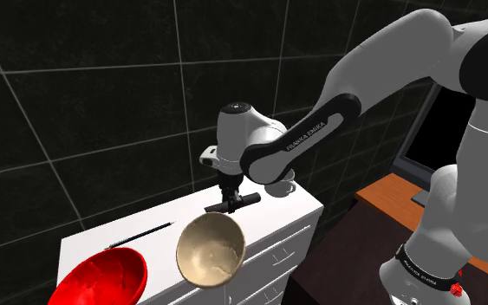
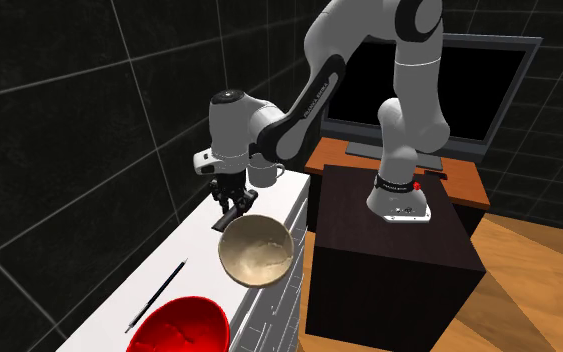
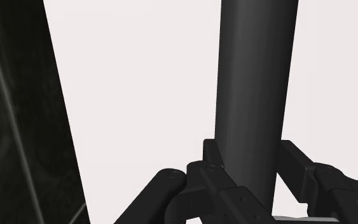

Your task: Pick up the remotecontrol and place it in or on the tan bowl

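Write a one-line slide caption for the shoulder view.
Black gripper clasps the dark remote control over the white cabinet, near the tan bowl.

Light comes evenly from above. The white cabinet top (image 1: 177,212) glows almost flat white, while the black tiled wall (image 1: 77,104) sits dim, its grout lines catching faint glints. The red bowl (image 1: 103,275) shines glossy, the tan bowl (image 1: 211,251) shades darker inside its upper rim, and a soft sheen runs down the dark remote (image 3: 254,83).
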